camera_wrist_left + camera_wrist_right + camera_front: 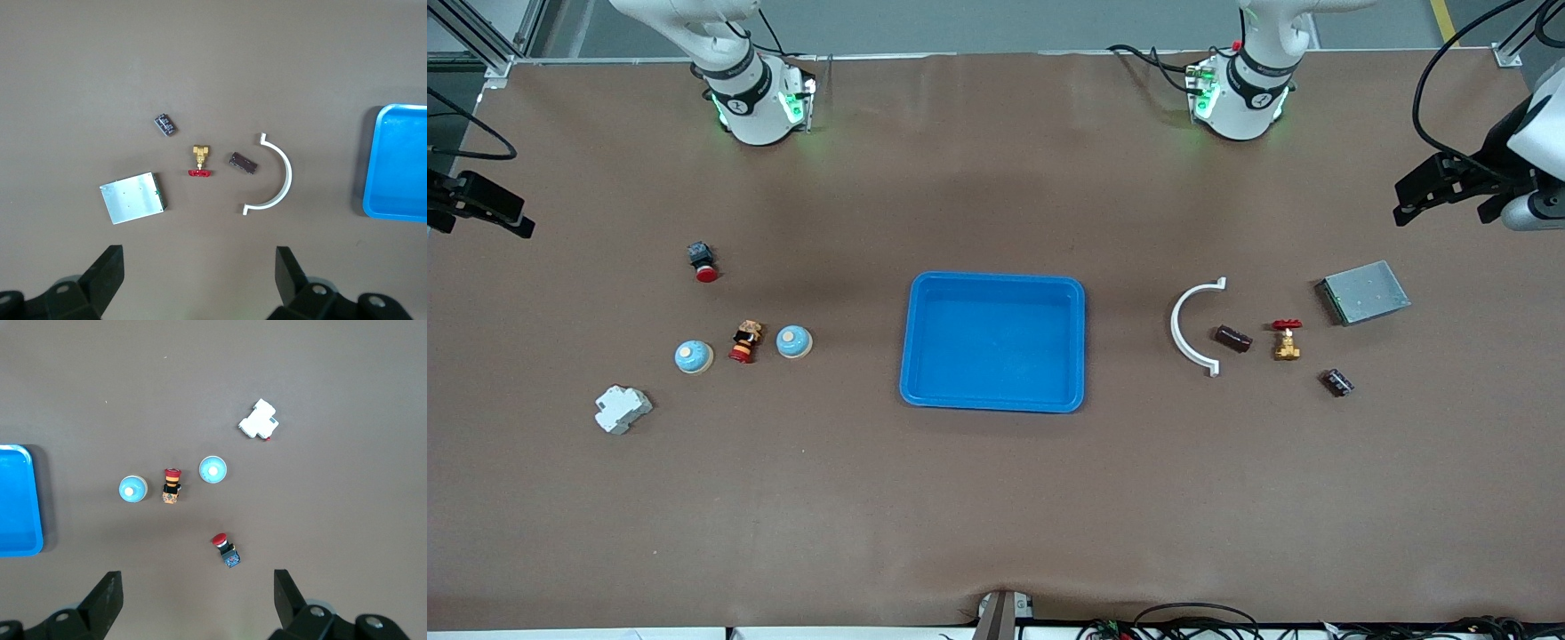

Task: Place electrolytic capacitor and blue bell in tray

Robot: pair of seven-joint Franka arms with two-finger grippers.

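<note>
At frame centre my blue tray (994,342) lies empty, two blue bells (793,341) lower left, dark capacitors (1232,338) lower right, while my left gripper (197,277) and right gripper (197,597) hover spread wide, nothing grasped.

A robotics lab: two Franka arm bases bolted to a brown-covered tabletop (996,498), aluminium framing (480,36), trailing cables (1449,80).

Blue tray (993,397) mid-table, two bells (794,341) nearby
</note>
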